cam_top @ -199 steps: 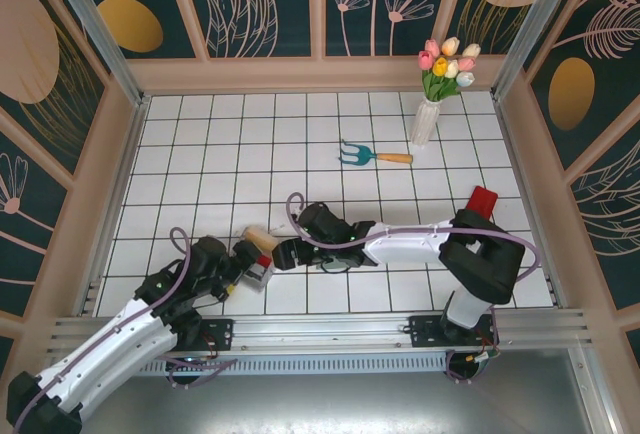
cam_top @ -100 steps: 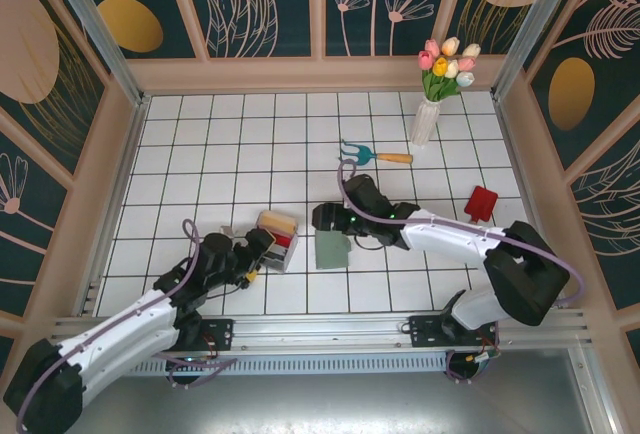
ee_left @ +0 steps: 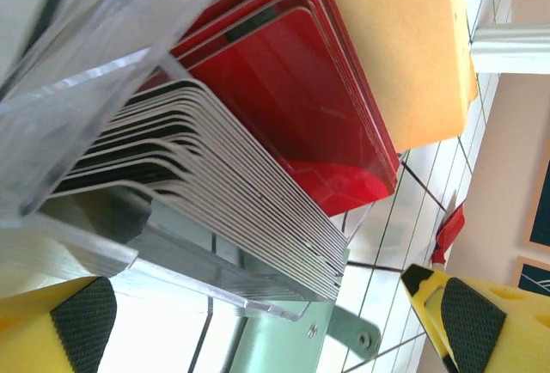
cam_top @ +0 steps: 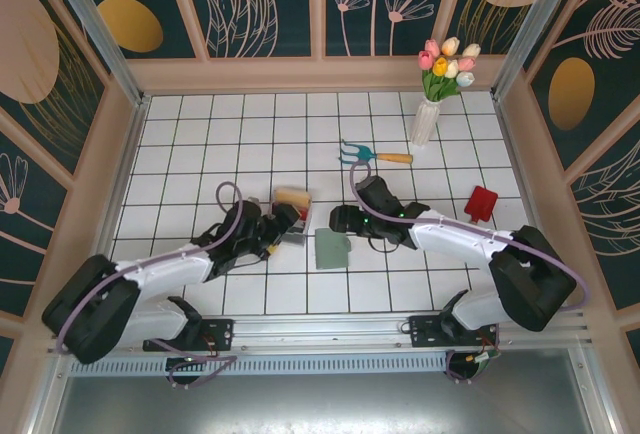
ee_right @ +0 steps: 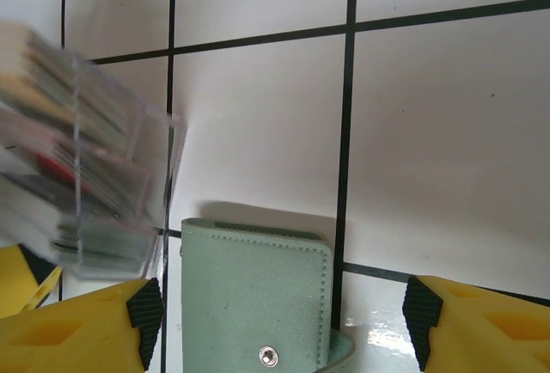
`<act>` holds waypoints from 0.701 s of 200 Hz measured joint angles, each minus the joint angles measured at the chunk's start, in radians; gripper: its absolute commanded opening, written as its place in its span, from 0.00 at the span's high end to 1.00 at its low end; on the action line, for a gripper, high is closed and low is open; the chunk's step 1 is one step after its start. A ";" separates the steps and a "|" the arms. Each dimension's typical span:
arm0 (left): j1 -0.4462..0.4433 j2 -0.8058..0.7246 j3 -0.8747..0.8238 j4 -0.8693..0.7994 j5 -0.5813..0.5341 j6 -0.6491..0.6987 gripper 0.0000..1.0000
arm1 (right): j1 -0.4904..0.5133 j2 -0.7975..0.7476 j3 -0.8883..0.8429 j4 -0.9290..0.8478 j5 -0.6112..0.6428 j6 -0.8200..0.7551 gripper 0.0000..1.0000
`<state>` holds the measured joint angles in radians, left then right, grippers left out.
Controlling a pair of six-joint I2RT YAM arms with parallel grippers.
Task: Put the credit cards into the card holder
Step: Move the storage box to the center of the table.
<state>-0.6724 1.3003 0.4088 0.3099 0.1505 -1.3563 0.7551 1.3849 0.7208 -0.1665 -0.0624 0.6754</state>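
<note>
The credit cards stand packed in a clear tray: red ones, whitish and dark ones, and a beige one behind. From above, the cards sit left of centre, and my left gripper is right up against their tray. My left gripper is open, its pads on either side of the tray's near corner. The card holder, sage green with a snap, lies flat and closed. My right gripper hovers over its far edge. It is open, with the card holder lying between and below its fingertips.
A white vase of tulips stands at the back right, with a small toy garden fork in front of it. A red toy shovel lies to the right. Wooden walls close in the tiled floor.
My left arm has stretched forward and right to the card tray, which now sits further back. My right gripper has swung right and further back, uncovering the card holder.
</note>
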 measured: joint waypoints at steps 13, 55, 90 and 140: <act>0.000 0.071 0.040 0.025 0.003 0.023 0.02 | -0.009 -0.006 0.000 0.000 0.002 -0.004 0.23; 0.000 0.239 0.184 0.051 0.034 0.116 0.03 | -0.043 -0.026 -0.017 -0.002 0.002 -0.014 0.25; 0.000 0.321 0.299 0.040 0.064 0.195 0.04 | -0.055 -0.030 -0.017 -0.008 -0.029 -0.022 0.26; 0.000 0.255 0.280 -0.048 0.024 0.257 0.04 | -0.039 -0.026 -0.008 -0.068 -0.006 -0.042 0.31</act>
<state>-0.6724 1.5555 0.6884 0.2619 0.1741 -1.0992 0.7158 1.3586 0.7124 -0.2344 -0.0685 0.6331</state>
